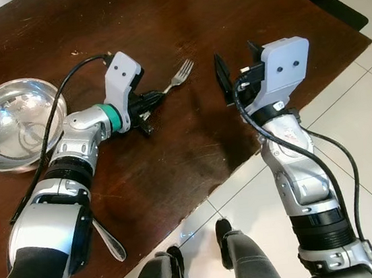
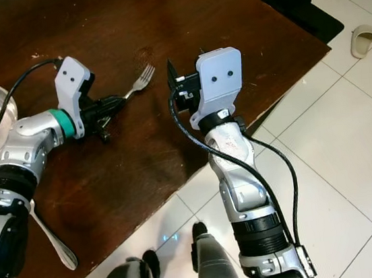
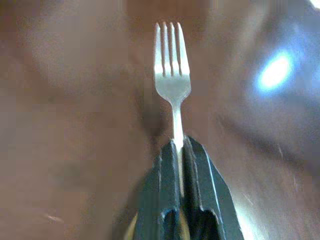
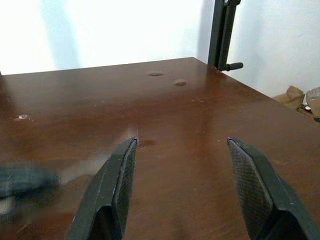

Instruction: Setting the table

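- At the left edge of the left eye view sits a shiny metal bowl [image 1: 14, 123] on the dark wooden table [image 1: 178, 18], with nothing in it that I can make out.
- Lower left, partly under the left arm, a spoon [image 1: 110, 240] lies near the table's front edge.
- Left of centre, the left gripper [image 1: 151, 102] is clamped on the fork [image 1: 178, 77] — its two black fingers [image 3: 167, 175] are pressed narrow around the handle, with the tines pointing to the upper right.
- Whether the fork rests on the wood or is held just above it, I cannot tell.
- A fork like this should be light, stiff and a little slippery — thin polished metal, so a firm pinch on the handle looks right, and it could still twist if bumped.
- Right of centre, the right gripper [image 1: 235, 72] hovers over the table near its right-hand edge, fingers [image 4: 117, 185] spread wide and holding nothing.
- Far right and below, white floor tiles [image 1: 368, 130] fill the frame.
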`<state>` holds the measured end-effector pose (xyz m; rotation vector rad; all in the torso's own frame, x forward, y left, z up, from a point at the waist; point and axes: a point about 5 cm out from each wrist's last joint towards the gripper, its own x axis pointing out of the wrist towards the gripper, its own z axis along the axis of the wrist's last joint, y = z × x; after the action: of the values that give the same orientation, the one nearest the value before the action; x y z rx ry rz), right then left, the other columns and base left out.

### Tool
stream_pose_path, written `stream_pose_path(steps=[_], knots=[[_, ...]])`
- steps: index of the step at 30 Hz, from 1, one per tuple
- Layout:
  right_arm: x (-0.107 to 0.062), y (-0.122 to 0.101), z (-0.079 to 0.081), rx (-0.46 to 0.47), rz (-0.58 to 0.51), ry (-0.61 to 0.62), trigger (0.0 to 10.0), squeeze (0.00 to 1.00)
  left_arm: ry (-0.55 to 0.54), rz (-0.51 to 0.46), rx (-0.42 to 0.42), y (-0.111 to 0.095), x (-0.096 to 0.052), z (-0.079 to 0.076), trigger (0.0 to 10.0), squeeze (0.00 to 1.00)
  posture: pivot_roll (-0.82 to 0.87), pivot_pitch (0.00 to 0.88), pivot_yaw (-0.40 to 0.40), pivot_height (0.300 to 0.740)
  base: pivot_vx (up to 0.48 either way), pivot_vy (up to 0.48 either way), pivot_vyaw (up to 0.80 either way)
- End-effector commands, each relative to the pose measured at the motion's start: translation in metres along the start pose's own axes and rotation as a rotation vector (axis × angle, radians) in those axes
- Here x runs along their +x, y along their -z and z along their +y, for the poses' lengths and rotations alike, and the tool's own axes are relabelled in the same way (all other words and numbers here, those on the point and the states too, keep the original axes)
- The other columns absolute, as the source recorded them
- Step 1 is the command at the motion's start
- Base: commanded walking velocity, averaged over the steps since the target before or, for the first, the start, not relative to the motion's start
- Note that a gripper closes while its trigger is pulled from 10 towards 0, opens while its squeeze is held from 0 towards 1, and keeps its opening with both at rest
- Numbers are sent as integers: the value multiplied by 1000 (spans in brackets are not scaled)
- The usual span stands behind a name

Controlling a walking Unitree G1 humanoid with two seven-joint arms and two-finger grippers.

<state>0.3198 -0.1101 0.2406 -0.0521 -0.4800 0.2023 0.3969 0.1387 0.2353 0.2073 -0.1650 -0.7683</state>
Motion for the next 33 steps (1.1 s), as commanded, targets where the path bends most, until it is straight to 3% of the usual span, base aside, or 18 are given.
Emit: stream_pose_path(steps=[1,3,8,10,17,22,27,33], knots=[[-2,3,0,6,14,4,10000,0,-44,-59,-3,-8,-5,6,10000,0,-156,299,80,740,0,0,0],[-1,3,2,10,11,0,10000,0,-112,-194,-10,-30,-16,10,10000,0,-149,287,84,740,0,0,0],[-1,3,2,11,10,-2,10000,0,-155,-255,3,-42,-25,11,10000,0,-144,280,90,740,0,0,0],[0,3,2,12,5,0,10000,0,-263,-290,40,-49,-38,11,10000,0,-128,266,103,740,0,0,0],[-1,5,3,18,1,12,10000,0,-461,-289,46,-44,-63,-3,10000,0,-101,249,125,740,0,0,0],[-1,6,2,24,2,18,10000,0,-543,-286,33,-48,-79,-2,10000,0,-78,232,124,740,0,0,0],[0,8,2,26,3,18,10000,0,-567,-297,2,-53,-86,-3,10000,0,-65,229,121,740,0,0,0],[1,14,2,35,15,18,10000,0,-599,-304,2,-52,-78,-18,10000,0,-13,212,103,740,0,0,0]])
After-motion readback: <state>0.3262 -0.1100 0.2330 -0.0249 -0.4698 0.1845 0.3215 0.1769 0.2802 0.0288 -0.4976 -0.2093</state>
